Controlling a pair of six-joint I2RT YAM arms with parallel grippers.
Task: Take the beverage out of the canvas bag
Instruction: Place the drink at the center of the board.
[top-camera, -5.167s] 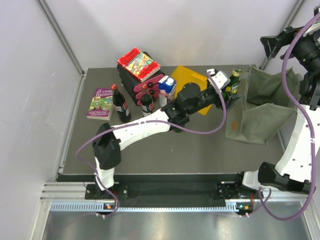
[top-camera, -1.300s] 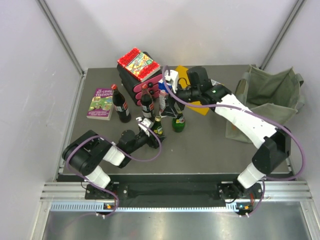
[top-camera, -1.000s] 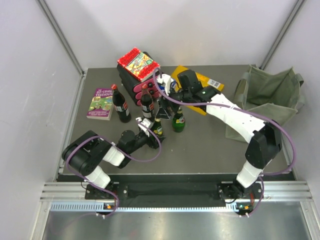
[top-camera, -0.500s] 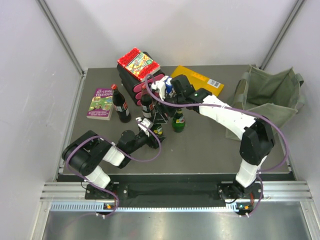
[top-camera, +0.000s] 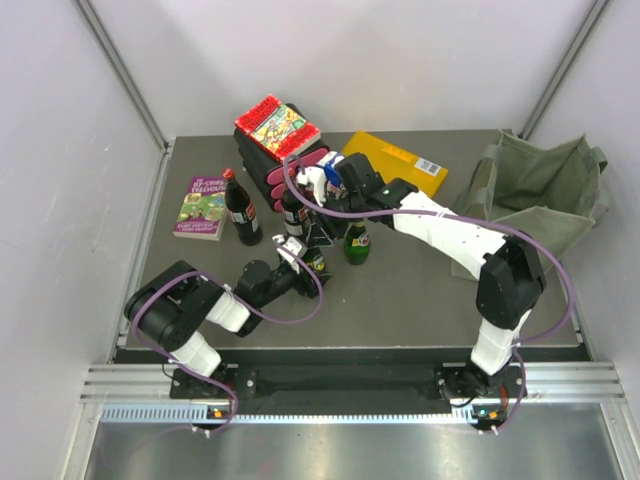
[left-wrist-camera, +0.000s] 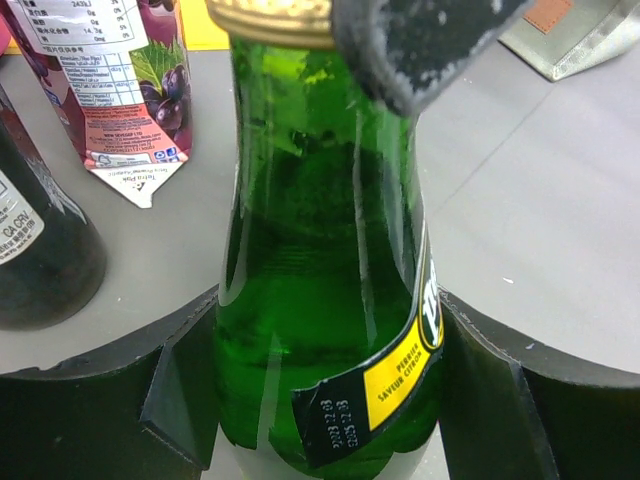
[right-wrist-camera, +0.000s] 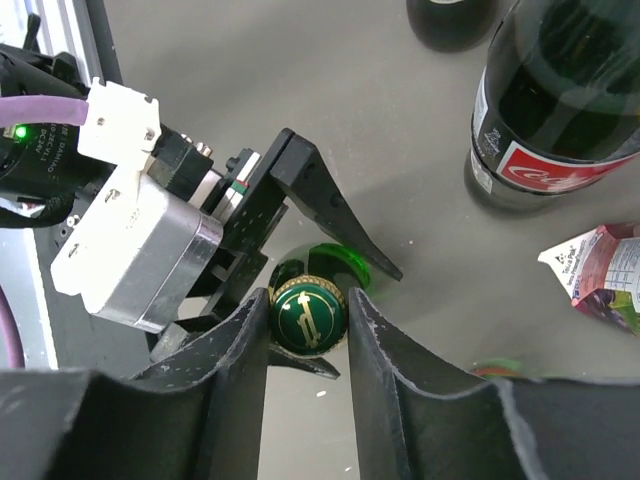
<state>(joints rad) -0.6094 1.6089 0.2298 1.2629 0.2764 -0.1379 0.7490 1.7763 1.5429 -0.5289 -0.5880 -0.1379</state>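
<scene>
Right gripper (right-wrist-camera: 306, 302): reaches down from above; its two fingers (right-wrist-camera: 235, 380) are closed against opposite sides of the gold cap (right-wrist-camera: 308, 316).
Left gripper (left-wrist-camera: 330, 345): low, and clamped on the lower body of the same bottle, one finger (left-wrist-camera: 185, 395) pressed against each side.
Green bottle (left-wrist-camera: 320, 250): the beverage, upright between both grippers. It is held at the cap from above and at the body from the side. It has a yellow and black label low on the glass. Its base is hidden, so contact with the counter (top-camera: 400, 300) cannot be told.
Juice carton (left-wrist-camera: 110, 80): just beyond the held bottle, standing.
Cola bottle (right-wrist-camera: 560, 100): near the right gripper, upright with a red label, beside the carton.
Second green bottle (top-camera: 355, 243): near the grippers, under the right arm's wrist, upright and apart from the held one.
Other cola bottle (top-camera: 240, 208): farther off, on the left gripper's far side.
Book (top-camera: 205, 205): flat, just past that cola bottle.
Yellow folder (top-camera: 395, 160): flat, behind the right gripper.
Canvas bag (top-camera: 545, 190): well apart from both grippers, slumped open at the counter's right edge, with the beverage outside it.
</scene>
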